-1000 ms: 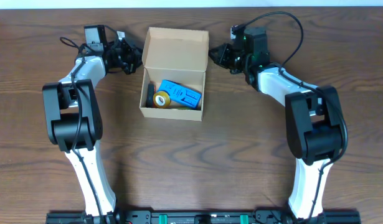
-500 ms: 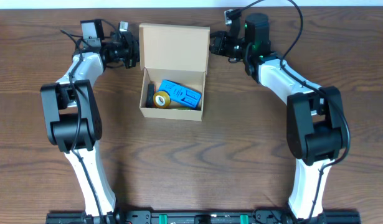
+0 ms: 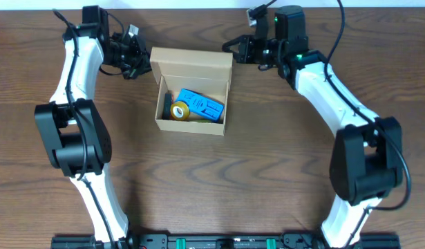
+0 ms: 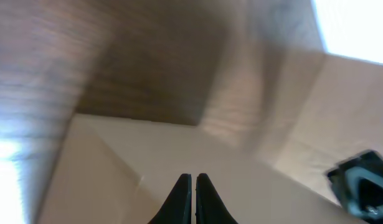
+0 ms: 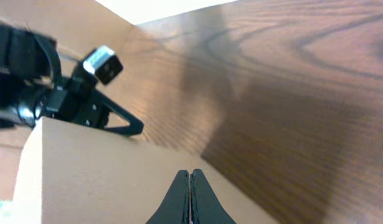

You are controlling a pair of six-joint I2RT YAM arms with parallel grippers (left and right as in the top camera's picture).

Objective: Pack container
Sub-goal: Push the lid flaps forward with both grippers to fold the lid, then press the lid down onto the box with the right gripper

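Note:
The tan cardboard container point(image 3: 190, 127) stands open at the table's middle. Its hinged flap lid point(image 3: 191, 61) is tilted up at the far side. Inside lie a flat blue plastic item point(image 3: 200, 104) and a yellow tape roll point(image 3: 178, 110). My left gripper point(image 3: 144, 61) is shut, its tips against the lid's far left corner; the left wrist view shows the shut tips point(image 4: 193, 177) on the tan lid point(image 4: 253, 162). My right gripper point(image 3: 234, 52) is shut at the lid's far right corner; its tips point(image 5: 190, 173) rest on the lid point(image 5: 104, 168).
The wooden table point(image 3: 267, 159) surrounds the box. The table's far edge point(image 3: 198, 5) lies just behind both grippers. The left gripper's black body point(image 5: 66, 102) shows across the lid in the right wrist view.
Both arms have risen and moved toward the far edge. The lid has swung up from lying back and now looks foreshortened, tilting over the box.

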